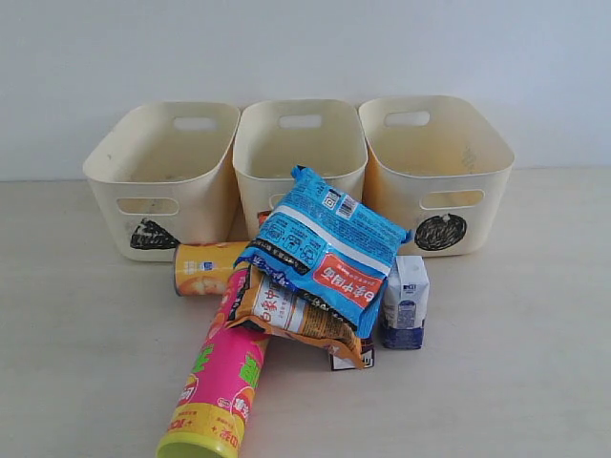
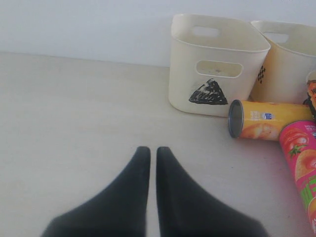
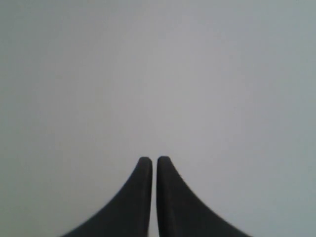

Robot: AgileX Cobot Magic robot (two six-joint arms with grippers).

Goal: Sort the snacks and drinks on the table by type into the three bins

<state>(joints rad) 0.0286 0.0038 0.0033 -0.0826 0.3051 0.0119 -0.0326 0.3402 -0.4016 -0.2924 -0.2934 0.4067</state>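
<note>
Three cream plastic bins are being shown in a row at the back of a pale beige table [image 1: 86, 343]. The left bin [image 1: 162, 181] is being marked with a black scribbled triangle and the right bin [image 1: 434, 172] with a black circle. The front of the middle bin [image 1: 301, 153] is being largely covered by a pile of snacks just in front of it. A blue bag [image 1: 325, 243] with a red-and-white label is being propped on top of the pile, tilted against the middle bin. An orange-brown bag [image 1: 296, 320] is being pressed beneath it. A yellow chip tube [image 1: 205, 267] is being seen on its side in front of the left bin, one end hidden under the blue bag. A pink chip tube [image 1: 220, 386] with green print is being laid lengthwise toward the camera, its far end tucked under the orange-brown bag. A white-and-blue carton [image 1: 406, 303] is being stood upright just right of the pile, and a dark juice box [image 1: 351, 358] is being mostly hidden under the orange-brown bag. The left gripper [image 2: 149, 150] is being held low over bare table, well apart from the tubes, its jaws almost together with only a thin slit between them and nothing in them. The right gripper [image 3: 149, 160] is being shown against plain pale grey, its jaws likewise nearly together and empty.
</note>
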